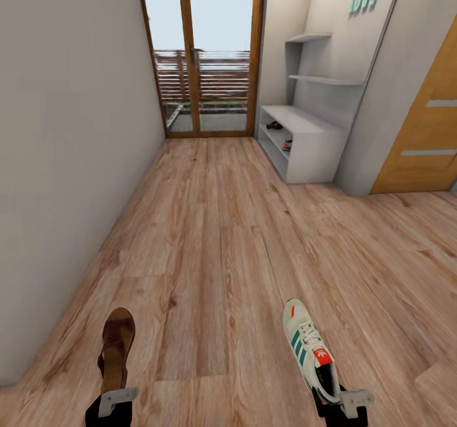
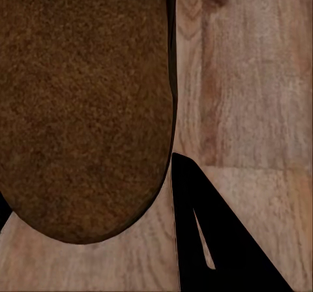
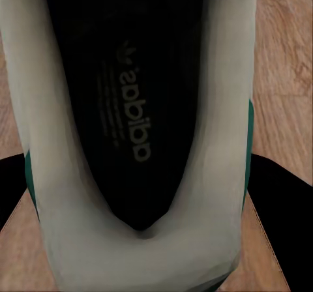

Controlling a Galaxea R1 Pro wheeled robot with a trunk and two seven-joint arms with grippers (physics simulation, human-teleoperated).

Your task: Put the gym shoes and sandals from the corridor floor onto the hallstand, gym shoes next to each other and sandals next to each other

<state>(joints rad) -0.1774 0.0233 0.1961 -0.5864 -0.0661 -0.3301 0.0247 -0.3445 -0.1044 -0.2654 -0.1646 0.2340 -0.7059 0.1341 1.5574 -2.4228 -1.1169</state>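
Brown leather and white canvas lead the way down the corridor: the left pincer (image 1: pixel 116 396) is clamped on a sandal (image 1: pixel 117 348), the right pincer (image 1: pixel 339 400) on the heel of a gym shoe (image 1: pixel 310 348), both carried above the plank floor (image 1: pixel 216 236). Ahead on the right stands the pale grey hallstand (image 1: pixel 304 141), footwear already on its shelves.
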